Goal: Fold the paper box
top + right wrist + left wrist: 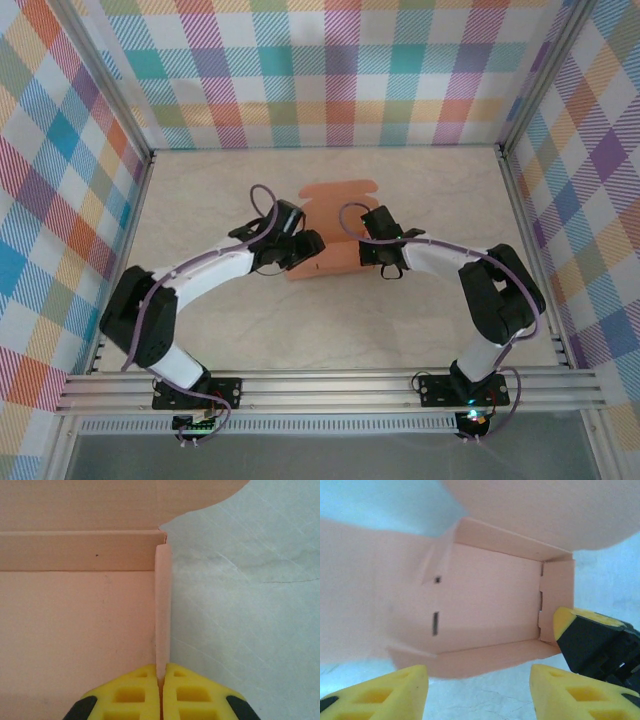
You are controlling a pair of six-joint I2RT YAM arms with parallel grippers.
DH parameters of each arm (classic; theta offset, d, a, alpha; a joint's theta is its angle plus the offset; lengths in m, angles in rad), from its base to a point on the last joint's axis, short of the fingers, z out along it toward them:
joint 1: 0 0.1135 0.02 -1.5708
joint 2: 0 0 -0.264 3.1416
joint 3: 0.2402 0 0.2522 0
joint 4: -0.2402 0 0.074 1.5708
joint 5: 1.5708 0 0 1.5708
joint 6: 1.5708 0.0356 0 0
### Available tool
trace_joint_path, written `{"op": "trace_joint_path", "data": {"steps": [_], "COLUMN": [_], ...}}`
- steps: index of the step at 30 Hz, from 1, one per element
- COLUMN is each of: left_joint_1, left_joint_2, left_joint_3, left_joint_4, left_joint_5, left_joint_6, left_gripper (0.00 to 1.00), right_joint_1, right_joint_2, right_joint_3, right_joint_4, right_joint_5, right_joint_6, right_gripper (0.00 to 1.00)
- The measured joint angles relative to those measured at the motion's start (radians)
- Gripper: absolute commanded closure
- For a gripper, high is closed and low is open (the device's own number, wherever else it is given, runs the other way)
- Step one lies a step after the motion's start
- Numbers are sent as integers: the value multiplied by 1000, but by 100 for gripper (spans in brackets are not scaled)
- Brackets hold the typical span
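Observation:
The paper box [338, 203] is salmon-orange card lying mid-table, partly formed. Its floor [487, 597] has low walls raised around it, and a rounded lid flap stands upright at the far side. My left gripper [477, 681] is open just outside the box's near wall [485, 659], with bare table between its yellow fingers. In the top view the left gripper [306, 246] sits at the box's left end. My right gripper [161, 676] is shut on the box's upright right side wall [163, 605], and it stands at the box's right end [370, 248]. Its yellow-and-black finger [592, 640] also appears beside that wall.
The pale marbled table [250, 320] is enclosed by plaid-patterned walls [60, 200] on the left, back and right. An aluminium rail [330, 388] carrying both arm bases runs along the near edge.

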State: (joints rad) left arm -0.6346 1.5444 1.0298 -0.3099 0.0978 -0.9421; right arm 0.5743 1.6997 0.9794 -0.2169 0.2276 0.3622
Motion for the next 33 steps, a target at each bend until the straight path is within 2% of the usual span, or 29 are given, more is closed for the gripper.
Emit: {"op": "trace_joint_path", "data": {"steps": [3,8,14,29,33], "left_joint_1": [-10,-23,-23,-23,-24], "left_joint_2": [-24,24,138,211,231], "left_joint_3": [-69,-89,21,105,144], "left_joint_4": [1,0,-5,-72,-103], "left_joint_5": [-39,-34,-32,-39,-27], "left_joint_6": [-132,-228,-223,-163,-88], "left_gripper": [39,53,62,84,82], "right_joint_1": [-3,-3,-3,-3,-3], "right_joint_2": [14,19,18,18,18], "right_joint_3": [21,26,26,25,25], "right_joint_4": [-11,-12,-11,-10,-10], "right_joint_5": [0,-1,-7,-21,-23], "right_joint_6": [21,33,33,11,-4], "right_gripper": [100,100,100,100,100]}}
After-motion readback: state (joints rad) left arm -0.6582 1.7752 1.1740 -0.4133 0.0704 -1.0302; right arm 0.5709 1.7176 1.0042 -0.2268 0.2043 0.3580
